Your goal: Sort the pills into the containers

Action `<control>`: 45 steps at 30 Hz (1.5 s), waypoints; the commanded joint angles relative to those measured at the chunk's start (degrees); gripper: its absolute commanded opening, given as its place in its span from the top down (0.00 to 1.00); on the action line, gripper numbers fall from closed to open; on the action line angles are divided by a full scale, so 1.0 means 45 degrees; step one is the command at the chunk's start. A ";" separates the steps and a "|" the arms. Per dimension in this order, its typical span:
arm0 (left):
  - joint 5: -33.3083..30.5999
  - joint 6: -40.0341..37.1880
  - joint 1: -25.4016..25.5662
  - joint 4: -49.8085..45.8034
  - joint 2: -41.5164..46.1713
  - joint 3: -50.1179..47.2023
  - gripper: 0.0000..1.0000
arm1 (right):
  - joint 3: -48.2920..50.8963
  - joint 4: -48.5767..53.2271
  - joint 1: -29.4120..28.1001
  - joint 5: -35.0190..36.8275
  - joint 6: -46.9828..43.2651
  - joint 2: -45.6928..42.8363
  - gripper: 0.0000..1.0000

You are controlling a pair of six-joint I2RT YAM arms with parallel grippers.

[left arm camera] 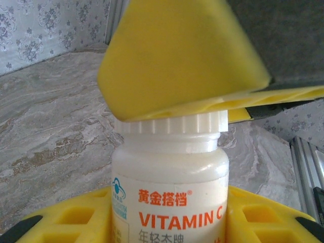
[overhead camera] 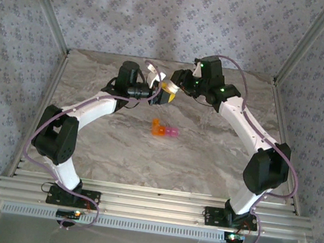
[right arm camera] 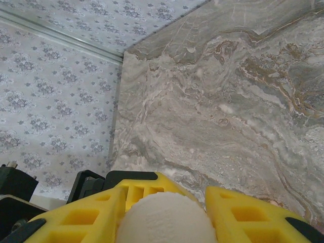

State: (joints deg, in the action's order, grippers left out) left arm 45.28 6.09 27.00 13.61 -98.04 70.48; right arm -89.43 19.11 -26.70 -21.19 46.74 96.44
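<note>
White plastic, cylindrical and labelled VITAMIN C in orange, the pill bottle (left arm camera: 169, 202) is gripped around its body by the left gripper (left arm camera: 169, 228) and held raised above the marble-patterned table (overhead camera: 205, 158). Its ribbed white cap (left arm camera: 171, 124) is pinched between the yellow pads (right arm camera: 86, 217) of the right gripper (right arm camera: 164, 202), closed on it from the opposite side. The strip of translucent orange and pink-purple containers (overhead camera: 164, 130) lies on the table, below both grippers and well apart from them. No loose pills are seen, so uncapping, pouring and sorting are judged left to do.
</note>
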 commanded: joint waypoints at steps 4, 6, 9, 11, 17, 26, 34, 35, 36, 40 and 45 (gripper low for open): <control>0.1171 0.1280 -0.0139 0.1211 -0.0041 0.0615 1.00 | -0.0248 -0.0356 0.0348 -0.1664 -0.1754 -0.0157 0.66; 0.1708 0.1939 -0.0207 0.1635 -0.0030 0.0629 1.00 | 0.0026 -0.1030 0.0716 -0.2306 -0.2262 -0.0378 0.66; 0.2351 0.2826 -0.0242 0.2177 0.0057 0.0581 1.00 | 0.0337 -0.1849 0.1282 -0.3691 -0.3638 -0.0663 0.65; 0.2829 0.3502 -0.0249 0.2649 0.0120 0.0498 1.00 | 0.0390 -0.2387 0.1560 -0.4584 -0.3857 -0.0709 0.65; 0.3414 0.3993 -0.0262 0.2708 0.0285 0.0325 1.00 | 0.0020 -0.2619 0.1834 -0.5807 -0.3982 -0.0523 0.66; 0.2600 0.3094 -0.0434 0.2102 0.0715 -0.0067 1.00 | 0.1657 -0.2717 0.2815 -0.4470 -0.3497 -0.1591 0.65; 0.1415 0.2375 -0.0591 0.2128 0.1307 -0.0872 1.00 | 0.4048 -0.0519 0.3232 -0.1144 -0.4415 -0.3123 0.64; 0.1290 0.2306 -0.0591 0.2137 0.1350 -0.0951 1.00 | 0.4314 -0.0193 0.3173 -0.0628 -0.4627 -0.3218 0.64; 0.1186 0.2265 -0.0591 0.2137 0.1393 -0.1008 1.00 | 0.4571 0.0042 0.3114 0.0000 -0.4703 -0.3313 0.64; 0.0810 0.2046 -0.0591 0.2144 0.1585 -0.1352 1.00 | 0.6031 0.1043 0.2671 0.2874 -0.4792 -0.3375 0.63; 0.0478 0.1891 -0.0591 0.2080 0.1976 -0.1891 1.00 | 0.6708 0.1613 0.1931 0.5754 -0.4385 -0.2641 0.64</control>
State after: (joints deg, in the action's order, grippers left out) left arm 48.53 16.29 24.69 22.26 -92.03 62.98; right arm -59.72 22.81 -16.29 -7.14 27.14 82.56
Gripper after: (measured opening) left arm 0.432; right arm 0.395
